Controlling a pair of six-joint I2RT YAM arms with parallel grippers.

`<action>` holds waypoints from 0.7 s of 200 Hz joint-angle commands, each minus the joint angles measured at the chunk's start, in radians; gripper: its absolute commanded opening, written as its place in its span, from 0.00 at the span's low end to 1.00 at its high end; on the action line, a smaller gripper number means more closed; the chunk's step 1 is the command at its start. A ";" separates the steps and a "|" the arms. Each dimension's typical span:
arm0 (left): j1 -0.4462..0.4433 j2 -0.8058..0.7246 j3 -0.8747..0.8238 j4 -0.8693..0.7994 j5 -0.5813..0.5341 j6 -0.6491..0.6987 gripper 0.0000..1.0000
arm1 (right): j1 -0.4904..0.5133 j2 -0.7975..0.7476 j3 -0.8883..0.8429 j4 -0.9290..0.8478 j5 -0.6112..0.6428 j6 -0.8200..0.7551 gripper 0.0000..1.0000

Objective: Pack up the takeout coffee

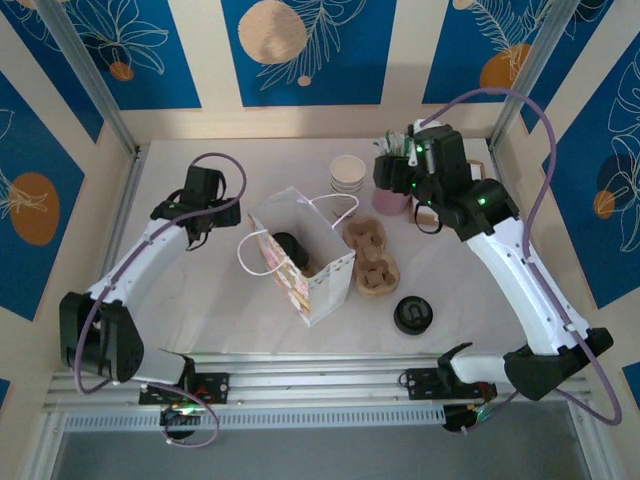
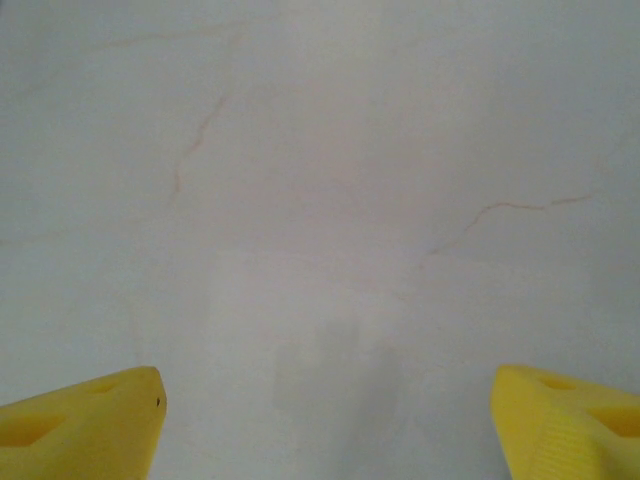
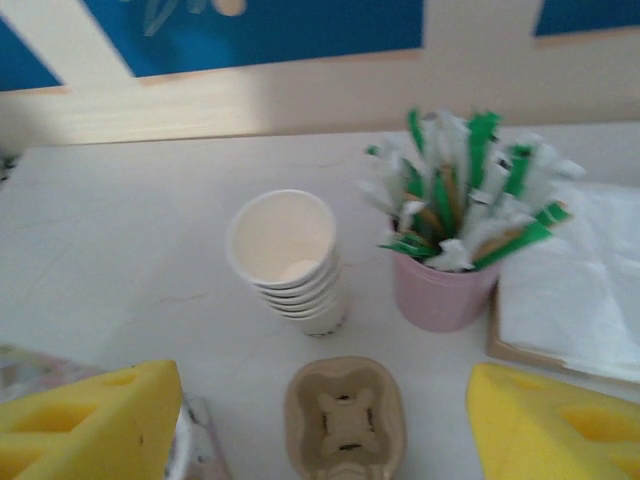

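Takeout coffee [image 1: 288, 246] looks light and crushable, so I'd pinch gently just below the lid. Left gripper [image 2: 325, 385] and right gripper [image 3: 322, 378] both gape empty.

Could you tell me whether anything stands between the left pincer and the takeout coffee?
Yes: the paper bag's wall. What looks like the takeout coffee, black lid up, sits inside the open bag; the left pincer hangs open over bare table left of it. From above the way looks free.
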 commanded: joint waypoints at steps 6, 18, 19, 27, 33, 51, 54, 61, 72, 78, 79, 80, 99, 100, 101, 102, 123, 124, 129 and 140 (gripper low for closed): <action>-0.006 -0.091 -0.049 0.055 -0.073 0.029 0.85 | -0.098 -0.009 -0.022 0.026 -0.102 0.037 0.74; -0.007 -0.124 -0.067 0.076 -0.076 0.029 0.86 | -0.135 -0.001 -0.034 0.028 -0.144 0.037 0.73; -0.006 -0.125 -0.069 0.078 -0.074 0.029 0.86 | -0.137 0.001 -0.035 0.028 -0.147 0.037 0.73; -0.006 -0.144 -0.077 0.088 -0.072 0.032 0.86 | -0.160 0.010 -0.040 0.025 -0.163 0.034 0.72; -0.006 -0.156 -0.083 0.092 -0.069 0.034 0.86 | -0.173 0.020 -0.043 0.021 -0.171 0.031 0.72; -0.006 -0.183 -0.091 0.100 -0.051 0.044 0.87 | -0.202 0.056 -0.043 -0.002 -0.173 0.022 0.68; -0.006 -0.187 -0.093 0.103 -0.048 0.045 0.87 | -0.207 0.062 -0.043 -0.004 -0.173 0.020 0.67; -0.006 -0.196 -0.098 0.109 -0.041 0.047 0.87 | -0.214 0.078 -0.044 -0.010 -0.173 0.015 0.65; -0.006 -0.209 -0.109 0.122 -0.025 0.051 0.87 | -0.227 0.104 -0.044 -0.016 -0.176 0.007 0.62; -0.006 -0.215 -0.114 0.130 -0.019 0.052 0.87 | -0.232 0.118 -0.042 -0.022 -0.175 0.002 0.60; -0.006 -0.216 -0.115 0.130 -0.019 0.052 0.87 | -0.232 0.121 -0.042 -0.023 -0.176 0.002 0.60; -0.006 -0.217 -0.116 0.132 -0.019 0.052 0.87 | -0.233 0.125 -0.041 -0.024 -0.175 0.001 0.59; -0.006 -0.227 -0.124 0.139 -0.023 0.061 0.87 | -0.242 0.171 -0.025 -0.043 -0.175 -0.008 0.52; -0.007 -0.228 -0.124 0.139 -0.024 0.062 0.87 | -0.242 0.173 -0.024 -0.043 -0.174 -0.009 0.52; -0.007 -0.228 -0.124 0.139 -0.024 0.061 0.87 | -0.242 0.176 -0.023 -0.045 -0.174 -0.009 0.52; -0.006 -0.229 -0.125 0.139 -0.025 0.061 0.87 | -0.241 0.177 -0.022 -0.045 -0.174 -0.010 0.52; -0.006 -0.230 -0.129 0.139 -0.030 0.063 0.87 | -0.244 0.216 -0.008 -0.037 -0.157 -0.013 0.49; -0.006 -0.230 -0.130 0.139 -0.028 0.063 0.87 | -0.244 0.217 -0.009 -0.036 -0.156 -0.013 0.49; -0.006 -0.230 -0.130 0.141 -0.025 0.063 0.87 | -0.245 0.225 -0.006 -0.030 -0.155 -0.015 0.48; -0.006 -0.229 -0.129 0.140 -0.020 0.066 0.87 | -0.252 0.242 0.001 -0.017 -0.161 -0.011 0.45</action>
